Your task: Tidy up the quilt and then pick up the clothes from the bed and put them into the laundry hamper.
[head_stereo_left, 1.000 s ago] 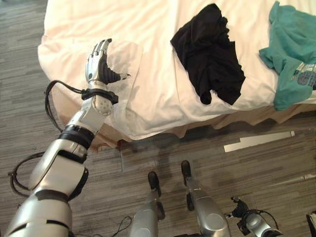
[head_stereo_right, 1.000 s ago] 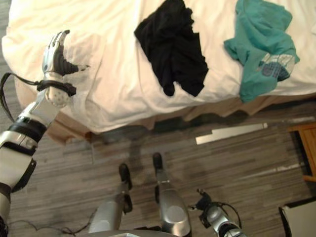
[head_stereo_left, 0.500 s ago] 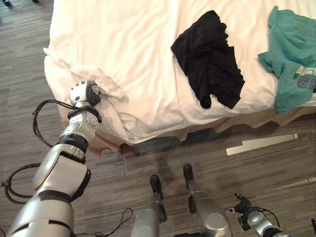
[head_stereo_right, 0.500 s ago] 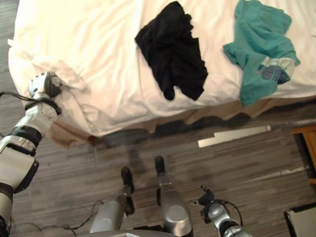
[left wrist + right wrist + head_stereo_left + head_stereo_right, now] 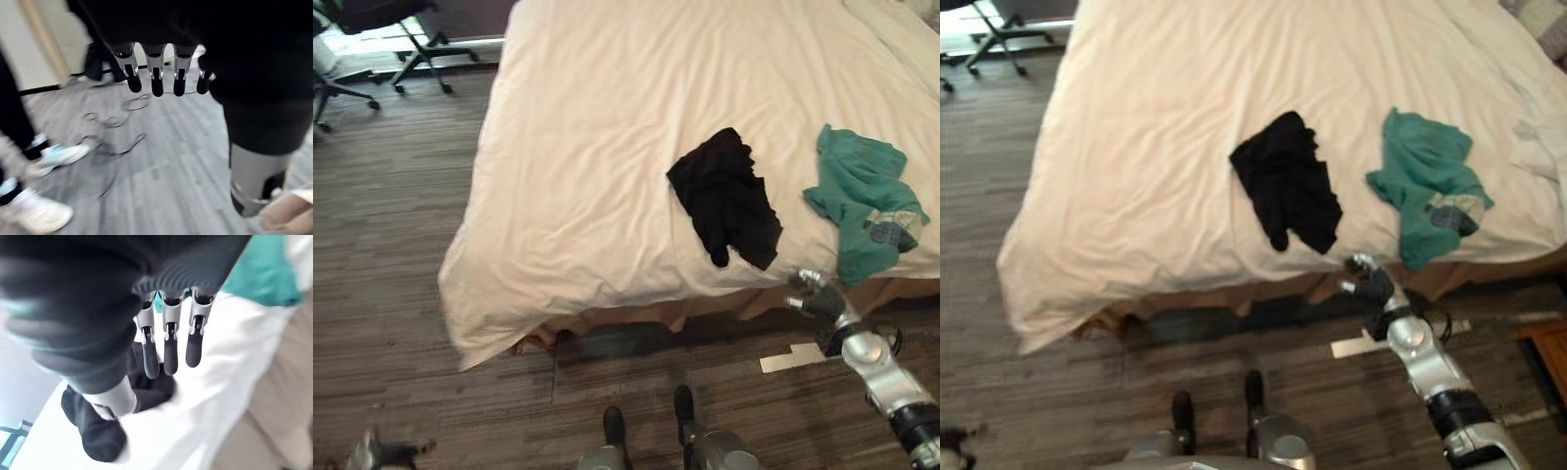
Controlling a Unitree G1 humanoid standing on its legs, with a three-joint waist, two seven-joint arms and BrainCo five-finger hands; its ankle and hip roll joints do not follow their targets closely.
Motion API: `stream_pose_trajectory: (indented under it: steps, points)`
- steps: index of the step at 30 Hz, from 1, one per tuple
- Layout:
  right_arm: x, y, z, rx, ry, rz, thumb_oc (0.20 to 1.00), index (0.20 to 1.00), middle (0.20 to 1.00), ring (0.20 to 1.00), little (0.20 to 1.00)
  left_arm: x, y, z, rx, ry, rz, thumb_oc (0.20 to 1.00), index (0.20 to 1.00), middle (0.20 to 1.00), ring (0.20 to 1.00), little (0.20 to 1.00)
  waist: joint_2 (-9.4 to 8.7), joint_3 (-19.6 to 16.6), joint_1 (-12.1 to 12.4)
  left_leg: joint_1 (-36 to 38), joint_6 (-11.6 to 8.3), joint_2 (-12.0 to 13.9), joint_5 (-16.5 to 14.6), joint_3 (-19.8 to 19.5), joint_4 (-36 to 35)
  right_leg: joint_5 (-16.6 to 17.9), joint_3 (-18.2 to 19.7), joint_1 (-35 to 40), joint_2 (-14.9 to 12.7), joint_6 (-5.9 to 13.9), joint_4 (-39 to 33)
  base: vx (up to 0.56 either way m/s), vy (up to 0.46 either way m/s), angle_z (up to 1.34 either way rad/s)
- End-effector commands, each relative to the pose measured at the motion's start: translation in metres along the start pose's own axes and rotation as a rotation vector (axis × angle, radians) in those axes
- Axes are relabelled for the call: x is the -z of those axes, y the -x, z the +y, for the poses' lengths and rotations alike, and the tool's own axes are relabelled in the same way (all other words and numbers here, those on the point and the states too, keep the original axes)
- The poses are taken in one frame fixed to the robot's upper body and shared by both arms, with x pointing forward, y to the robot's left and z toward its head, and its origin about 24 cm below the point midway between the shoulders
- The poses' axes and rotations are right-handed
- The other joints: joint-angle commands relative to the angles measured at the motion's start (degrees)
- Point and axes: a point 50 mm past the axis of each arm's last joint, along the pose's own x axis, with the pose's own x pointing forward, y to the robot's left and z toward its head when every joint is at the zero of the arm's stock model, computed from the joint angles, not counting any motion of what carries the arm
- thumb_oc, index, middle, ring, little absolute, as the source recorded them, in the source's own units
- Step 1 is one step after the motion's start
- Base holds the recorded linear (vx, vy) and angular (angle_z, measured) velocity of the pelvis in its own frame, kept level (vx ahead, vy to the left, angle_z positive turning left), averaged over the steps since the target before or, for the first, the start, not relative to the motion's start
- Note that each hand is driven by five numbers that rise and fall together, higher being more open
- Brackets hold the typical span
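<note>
A white quilt [image 5: 587, 147] lies spread smooth over the bed, its corner hanging down at the near left. On it lie a crumpled black garment [image 5: 724, 196] and, to its right, a teal garment [image 5: 862, 201]. My right hand [image 5: 818, 297] hovers at the bed's near edge, just below and between the two garments. Its fingers [image 5: 168, 352] are partly curled and hold nothing, with the black garment [image 5: 98, 435] a little past them. My left hand [image 5: 372, 455] hangs low by the floor at the lower left, its fingers [image 5: 156, 81] relaxed and empty.
Office chairs [image 5: 372, 20] stand on the wooden floor beyond the bed's far left corner. A white strip [image 5: 788, 360] lies on the floor under my right arm. A person's light shoes [image 5: 49, 156] stand near my left hand. Wooden furniture [image 5: 1547, 352] sits at the right.
My left hand has moved away from the quilt's corner and dropped to the floor side. The quilt now lies flat. My right hand has risen to the bed's edge. The camera has tilted up.
</note>
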Motion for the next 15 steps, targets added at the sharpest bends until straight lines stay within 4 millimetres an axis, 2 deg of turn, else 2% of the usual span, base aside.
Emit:
stream_pose_trajectory:
  steps: [1,3,7,9,10,11,12,13,15]
  points:
    - [-0.094,-0.033,-0.03,0.087,-0.008,-0.384,0.2,0.2,0.2,0.2,0.2,-0.022,0.001,-0.015,0.032,-0.038,-0.049,1.0,1.0,1.0,1.0,1.0,-0.25,1.1,3.5,-0.11,0.42,0.13,-0.59,-2.56,0.08,-3.91,0.9,-1.34,-3.87,5.22,4.62,-0.07,0.019,0.06]
    - [-0.131,-0.047,-0.034,0.089,-0.012,-0.49,0.2,0.2,0.2,0.2,0.2,-0.037,0.005,-0.03,0.074,-0.095,-0.12,1.0,1.0,1.0,1.0,1.0,-0.62,1.82,4.34,-1.28,0.49,0.18,-0.15,-3.01,0.14,-3.68,0.6,-2.11,-3.89,5.12,4.75,-0.1,0.005,0.26]
    - [-0.224,-0.069,-0.049,0.116,0.042,-0.707,0.2,0.2,0.2,0.2,0.2,-0.101,0.017,-0.052,0.11,-0.21,-0.374,1.0,1.0,1.0,1.0,1.0,-1.68,5.5,6.43,-5.83,0.53,0.44,1.35,-4.44,0.6,-2.81,-0.32,-6.23,-3.65,4.77,5.83,-0.17,-0.017,0.35]
    - [-0.257,-0.079,-0.046,0.118,0.036,-0.743,0.2,0.2,0.2,0.2,0.2,-0.13,0.025,-0.057,0.107,-0.212,-0.473,1.0,1.0,1.0,1.0,1.0,-1.74,7.16,7.51,-7.96,0.39,0.49,2.08,-5.25,0.92,-2.49,-0.9,-7.78,-3.66,4.69,6.32,-0.12,-0.012,0.16]
    - [-0.257,-0.079,-0.046,0.118,0.036,-0.743,0.2,0.2,0.2,0.2,0.2,-0.13,0.025,-0.057,0.107,-0.211,-0.473,1.0,1.0,1.0,1.0,1.0,-1.74,7.16,7.49,-7.98,0.39,0.48,2.08,-5.26,0.92,-2.49,-0.91,-7.79,-3.66,4.69,6.33,-0.15,-0.027,-0.07]
    - [-0.284,-0.089,-0.032,0.104,0.028,-0.746,0.2,0.2,0.2,0.2,0.2,-0.165,0.038,-0.065,0.108,-0.213,-0.6,1.0,1.0,1.0,1.0,1.0,-1.53,8.87,9.17,-10.49,0.21,0.43,2.79,-6.29,1.58,-2.18,-1.86,-9.47,-3.89,4.64,6.91,-0.1,-0.022,0.12]
    - [-0.285,-0.089,-0.032,0.105,0.029,-0.747,0.2,0.2,0.2,0.2,0.2,-0.166,0.038,-0.065,0.108,-0.211,-0.6,1.0,1.0,1.0,1.0,1.0,-1.51,8.87,9.07,-10.63,0.21,0.43,2.77,-6.35,1.66,-2.2,-1.91,-9.56,-3.9,4.64,6.95,-0.2,-0.033,0.33]
    - [-0.3,-0.098,-0.016,0.091,-0.006,-0.711,0.2,0.2,0.2,0.2,0.2,-0.201,0.058,-0.076,0.128,-0.218,-0.739,1.0,1.0,1.0,1.0,1.0,-0.78,10.49,10.56,-13.3,-0.03,0.24,3.55,-7.37,2.14,-2.16,-3.0,-11.47,-4.25,4.72,7.59,-0.14,-0.023,0.38]
    - [-0.302,-0.106,-0.007,0.089,-0.029,-0.644,0.2,0.2,0.2,0.2,0.2,-0.227,0.079,-0.09,0.16,-0.223,-0.854,1.0,1.0,1.0,1.0,1.0,0.51,11.76,11.73,-15.97,-0.2,-0.17,4.28,-8.63,2.44,-2.24,-4.23,-13.51,-4.68,4.71,8.56,-0.15,-0.029,0.31]
